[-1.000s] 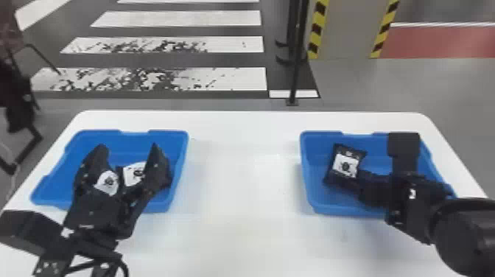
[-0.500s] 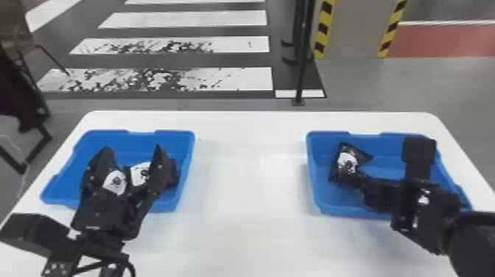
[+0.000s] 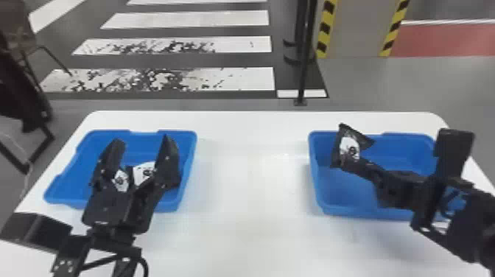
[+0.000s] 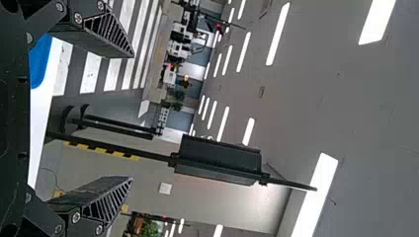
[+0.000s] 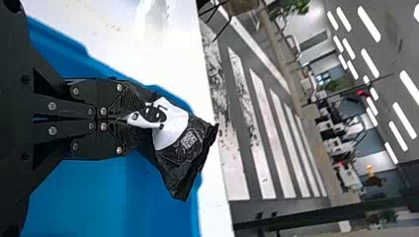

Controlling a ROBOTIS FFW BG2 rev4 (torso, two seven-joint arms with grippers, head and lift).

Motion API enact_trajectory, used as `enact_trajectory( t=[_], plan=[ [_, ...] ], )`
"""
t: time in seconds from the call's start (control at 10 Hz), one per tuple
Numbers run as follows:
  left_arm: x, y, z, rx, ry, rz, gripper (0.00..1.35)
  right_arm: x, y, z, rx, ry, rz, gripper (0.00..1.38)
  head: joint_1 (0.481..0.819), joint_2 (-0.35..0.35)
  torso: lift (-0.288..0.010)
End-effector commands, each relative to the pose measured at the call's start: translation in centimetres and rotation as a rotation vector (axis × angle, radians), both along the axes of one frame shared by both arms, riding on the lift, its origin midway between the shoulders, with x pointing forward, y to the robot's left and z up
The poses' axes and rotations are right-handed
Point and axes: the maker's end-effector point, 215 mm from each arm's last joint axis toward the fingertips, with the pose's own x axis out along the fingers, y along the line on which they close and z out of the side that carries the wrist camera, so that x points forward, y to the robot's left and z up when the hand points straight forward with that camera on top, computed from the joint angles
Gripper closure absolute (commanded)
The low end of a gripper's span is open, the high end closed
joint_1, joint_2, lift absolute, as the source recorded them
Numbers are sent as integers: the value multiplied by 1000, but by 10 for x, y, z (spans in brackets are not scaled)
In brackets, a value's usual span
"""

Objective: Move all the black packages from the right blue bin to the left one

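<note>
Right gripper: closed on one end of a black package, lifting it, fingers pointing toward the robot's left and away from its body.
Left gripper: standing open above the left bin, gripping nothing.
White table: spanning between the two bins.
Right blue bin: lying under the right gripper.
Left blue bin: lying well apart, to the robot's left; holding labelled packages, partly hidden.
Held package: showing at the right bin's far left corner, projecting beyond the right fingertips; long axis apparently running crosswise to them. Right arm is being the nearer; the coming transfer is probably needing a leftward carry, avoiding the left gripper.
White label: facing the wrist camera.
</note>
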Motion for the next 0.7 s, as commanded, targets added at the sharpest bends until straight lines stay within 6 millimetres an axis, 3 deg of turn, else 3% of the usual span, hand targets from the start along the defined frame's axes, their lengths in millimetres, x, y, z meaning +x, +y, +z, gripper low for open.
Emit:
enact_trajectory(
  t=[0.0,0.2,0.4,0.6],
  plan=[
    [4,-11,4,-79,5,-51,193,4,5,39,28,-93,63,1251,695,51,-179],
    [11,-29,19,-126,6,-136,193,11,51,79,88,-220,268,1251,695,55,-179],
    [14,-64,30,-136,46,-264,193,-1,101,87,166,-260,435,1251,686,85,-179],
    [15,-87,20,-111,113,-338,193,-29,151,90,238,-238,567,1251,682,98,-179]
  ],
)
